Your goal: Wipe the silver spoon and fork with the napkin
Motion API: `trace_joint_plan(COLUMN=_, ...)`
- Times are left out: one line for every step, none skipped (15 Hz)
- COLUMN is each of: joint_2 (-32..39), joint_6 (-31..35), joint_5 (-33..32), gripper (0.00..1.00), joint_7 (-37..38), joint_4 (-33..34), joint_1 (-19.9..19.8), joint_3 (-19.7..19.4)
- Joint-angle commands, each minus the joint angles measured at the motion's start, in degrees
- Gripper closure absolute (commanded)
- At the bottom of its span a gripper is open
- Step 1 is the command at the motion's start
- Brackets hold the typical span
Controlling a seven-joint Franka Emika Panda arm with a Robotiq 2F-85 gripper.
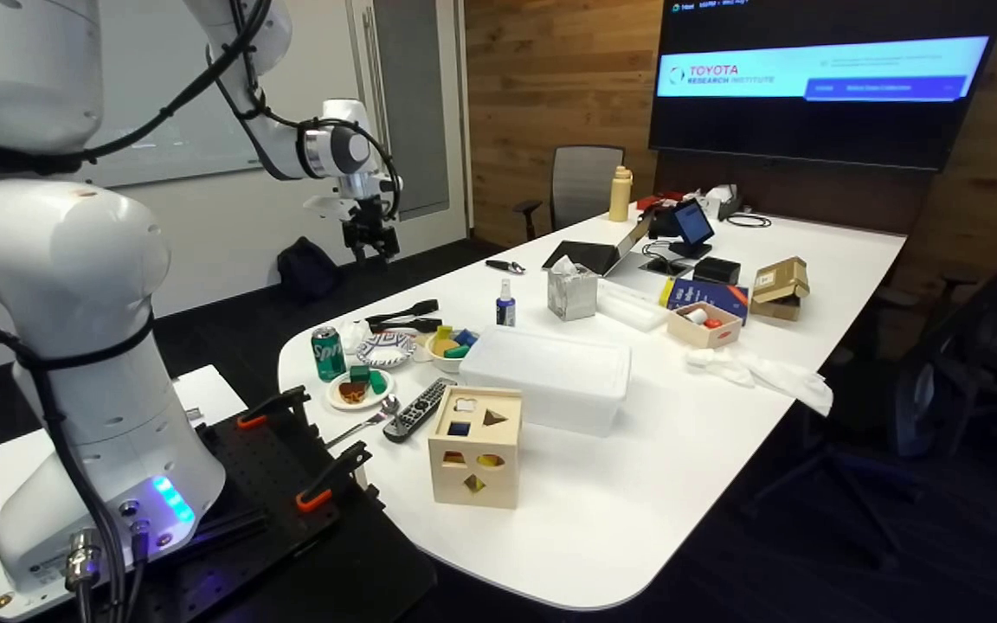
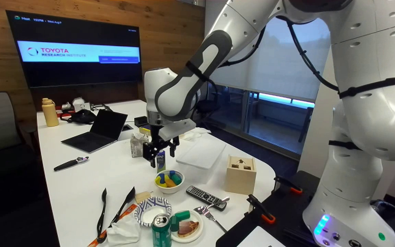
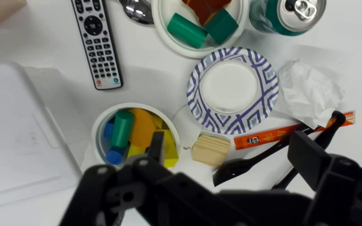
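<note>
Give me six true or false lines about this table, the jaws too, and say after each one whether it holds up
1. The napkin lies crumpled beside the patterned bowl. True.
2. The jaws grip the napkin. False: they stand open, holding nothing.
3. The spoon and fork lie near the remote. True.
4. The patterned bowl holds the remote. False: the remote lies apart from it.
5. The can stands upright beside the white plate. True.
6. The white plate holds blue blocks. False: it holds green blocks.

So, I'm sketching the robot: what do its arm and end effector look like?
The arm is white and rounded with dark grey trim; black straps tie black cables along it, and blue lights glow on its base. The end effector is black, with two blocky fingers.
</note>
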Motion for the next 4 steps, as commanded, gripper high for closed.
trace_joint_plan(joint_2=-7.64, joint_6=1.96, joint_5=-2.62, gripper=0.0, joint_7=1.37, joint_4=-8.93, joint_1=-2.69, joint_3=1.45)
trace_joint_plan(joint_2=-8.68, joint_6=1.65, joint_5=-3.16, gripper=0.0, joint_7=1.6, joint_4=-9.91, joint_1=-3.17, joint_3=1.75)
trace_joint_plan(joint_2=-9.54, joint_6=1.4, joint_5=-3.68, gripper=0.0, joint_7=1.47, joint_4=-10.69, joint_1=-3.7, joint_3=2.1)
trace_joint_plan(joint_2=-10.29, joint_6=0.68, joint_5=-3.62, gripper=0.0, joint_7=1.2, joint_4=-11.23, joint_1=-4.35, joint_3=2.63)
